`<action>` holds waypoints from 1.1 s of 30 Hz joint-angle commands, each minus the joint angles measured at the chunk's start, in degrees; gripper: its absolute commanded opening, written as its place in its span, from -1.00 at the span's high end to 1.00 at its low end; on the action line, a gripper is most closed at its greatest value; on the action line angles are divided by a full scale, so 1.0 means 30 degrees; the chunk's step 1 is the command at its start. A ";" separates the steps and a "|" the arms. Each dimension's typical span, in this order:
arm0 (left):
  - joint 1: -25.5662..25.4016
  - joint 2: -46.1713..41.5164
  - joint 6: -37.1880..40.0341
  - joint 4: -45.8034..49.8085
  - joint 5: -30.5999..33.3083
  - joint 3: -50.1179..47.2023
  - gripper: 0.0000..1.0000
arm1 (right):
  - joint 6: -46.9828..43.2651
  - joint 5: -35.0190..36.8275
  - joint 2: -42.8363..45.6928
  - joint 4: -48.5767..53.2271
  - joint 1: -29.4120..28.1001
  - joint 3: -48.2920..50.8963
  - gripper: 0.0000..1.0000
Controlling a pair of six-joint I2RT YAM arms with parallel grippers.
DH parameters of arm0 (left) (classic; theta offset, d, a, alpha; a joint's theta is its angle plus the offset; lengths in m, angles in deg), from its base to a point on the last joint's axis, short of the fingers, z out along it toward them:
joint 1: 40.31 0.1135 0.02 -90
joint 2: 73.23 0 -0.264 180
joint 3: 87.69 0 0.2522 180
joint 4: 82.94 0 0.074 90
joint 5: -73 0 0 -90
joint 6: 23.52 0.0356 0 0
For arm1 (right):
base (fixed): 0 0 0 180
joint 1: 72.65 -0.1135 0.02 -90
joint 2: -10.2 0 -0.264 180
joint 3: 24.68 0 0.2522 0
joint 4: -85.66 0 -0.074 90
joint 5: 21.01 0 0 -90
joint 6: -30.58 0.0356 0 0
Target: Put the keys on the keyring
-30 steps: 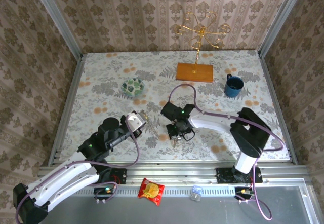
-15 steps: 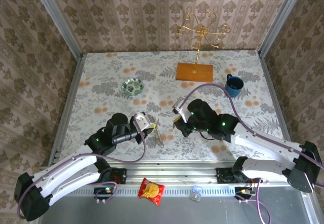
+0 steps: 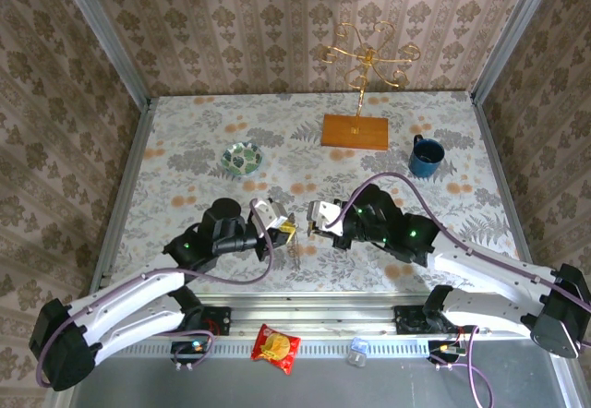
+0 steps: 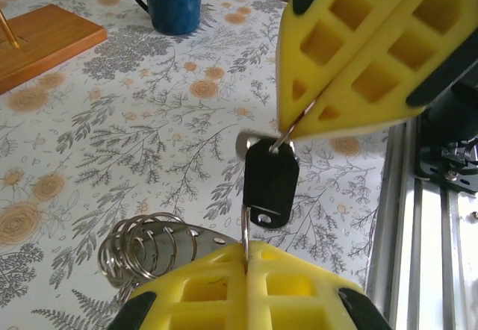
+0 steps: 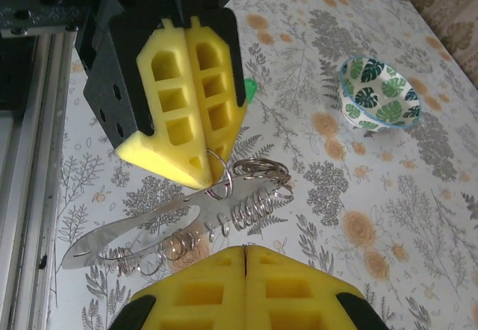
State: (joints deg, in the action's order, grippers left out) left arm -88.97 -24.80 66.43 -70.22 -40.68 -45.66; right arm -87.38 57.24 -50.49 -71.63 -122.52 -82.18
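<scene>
Nearer the arms than the wooden stand and slightly to its left, the left gripper and right gripper meet tip to tip, both closed, the left holding a metal keyring and the right a black-headed key. A patterned bowl sits well left of the stand, and a blue mug sits near its right.

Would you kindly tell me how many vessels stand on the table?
2: a blue mug toward the back right, and a leaf-patterned bowl toward the back left. None looks hidden.
</scene>
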 commanded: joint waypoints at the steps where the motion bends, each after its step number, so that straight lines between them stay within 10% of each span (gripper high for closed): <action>1: 0.0121 0.0152 -0.0857 -0.1148 -0.0661 0.0828 1.00 | -0.1096 -0.1014 -0.0385 -0.0618 0.0014 -0.0560 1.00; 33: -0.0096 0.0473 -0.0655 -0.1335 -0.0152 0.0773 1.00 | 0.0338 -0.0446 -0.1017 -0.1971 0.0040 -0.0770 1.00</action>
State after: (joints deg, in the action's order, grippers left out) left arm -88.99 -22.92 64.70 -72.21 -40.79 -45.33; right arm -86.27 55.21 -54.40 -76.07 -122.54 -82.73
